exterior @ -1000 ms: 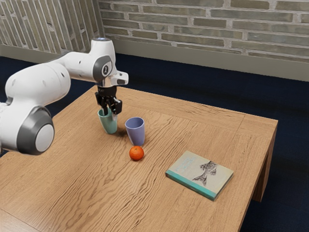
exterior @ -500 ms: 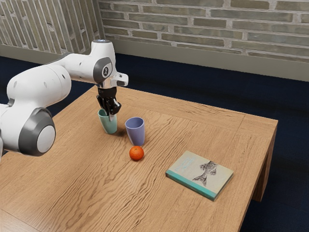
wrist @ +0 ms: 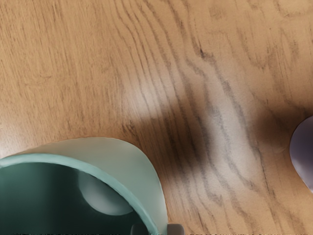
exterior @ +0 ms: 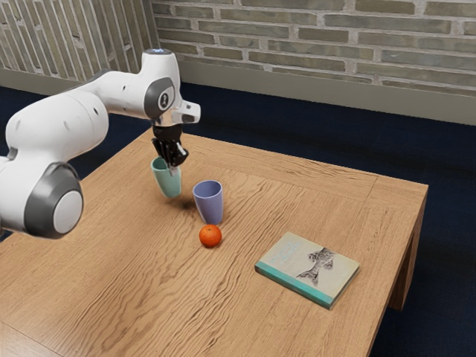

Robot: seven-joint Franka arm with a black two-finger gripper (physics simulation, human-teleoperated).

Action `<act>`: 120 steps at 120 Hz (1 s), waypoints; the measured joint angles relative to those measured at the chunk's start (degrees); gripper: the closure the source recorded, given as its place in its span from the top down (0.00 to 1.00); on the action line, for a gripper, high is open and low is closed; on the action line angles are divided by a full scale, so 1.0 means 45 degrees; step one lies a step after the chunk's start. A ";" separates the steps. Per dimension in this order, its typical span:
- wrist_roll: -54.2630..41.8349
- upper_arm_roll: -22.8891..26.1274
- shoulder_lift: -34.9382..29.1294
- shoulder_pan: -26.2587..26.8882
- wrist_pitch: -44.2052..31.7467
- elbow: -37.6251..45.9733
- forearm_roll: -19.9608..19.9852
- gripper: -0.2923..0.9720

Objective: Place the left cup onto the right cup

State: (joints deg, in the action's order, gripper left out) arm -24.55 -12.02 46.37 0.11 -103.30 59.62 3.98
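Book (exterior: 307,269) lies flat nearest the camera, toward the exterior view's right on the tabletop (exterior: 134,297). Orange (exterior: 210,236) sits further back to the exterior view's left, just in front of the purple cup (exterior: 208,201), not touching it. Purple cup stands upright on the wood. Teal cup (exterior: 166,182) is just beside it on the exterior view's left, apart from it, mouth up, hanging clear of the tabletop. Pincer (exterior: 173,165) is pinching the teal cup at its rim. Wrist view: teal cup's mouth right under the hand, purple cup's edge off to one side. Brick wall (exterior: 335,37) at the back.
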 joint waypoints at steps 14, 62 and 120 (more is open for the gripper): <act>-0.0001 -0.0125 -0.0478 0.0294 0.0112 0.0108 -0.0049 0.15; 0.0006 -0.0813 -0.2113 0.1938 0.0635 0.0710 -0.0087 0.15; 0.0126 -0.0861 -0.3066 0.3222 0.0962 0.1589 -0.0093 0.15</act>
State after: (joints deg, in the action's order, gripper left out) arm -23.98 -15.89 32.58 14.60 -98.97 66.77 3.56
